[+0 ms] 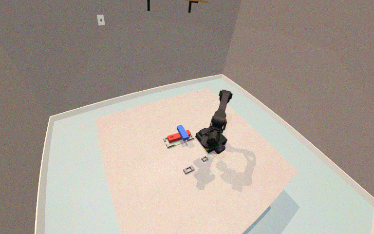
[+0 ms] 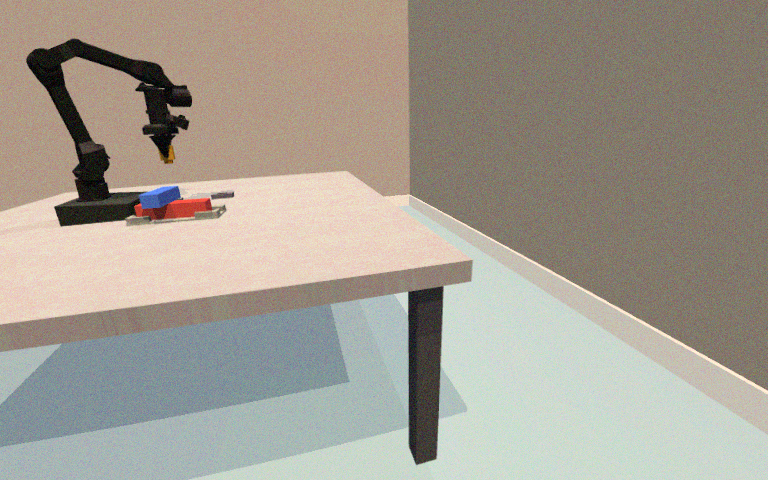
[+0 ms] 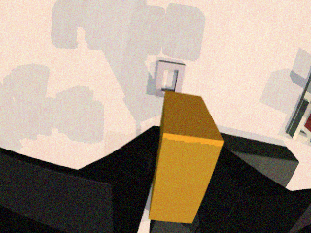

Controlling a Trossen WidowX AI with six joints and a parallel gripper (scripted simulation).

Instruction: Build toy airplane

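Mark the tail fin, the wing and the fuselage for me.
tail fin (image 3: pixel 185 162): wrist view, its yellow side face, held in the gripper.
wing (image 1: pixel 182 132): top view, middle of its blue top.
fuselage (image 1: pixel 173 137): top view, its red top.

Tail fin (image 3: pixel 185 165): lower end buried between dark gripper (image 3: pixel 178 220) fingers. Jig (image 3: pixel 301 116): cut off at wrist view's right edge. Fuselage (image 1: pixel 176 136) sockets: too small to discern; middle covered by wing (image 1: pixel 182 132).

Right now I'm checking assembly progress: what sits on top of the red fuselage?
The blue wing lies across the fuselage. Its tab and socket are covered. The yellow tail fin is in the tool.
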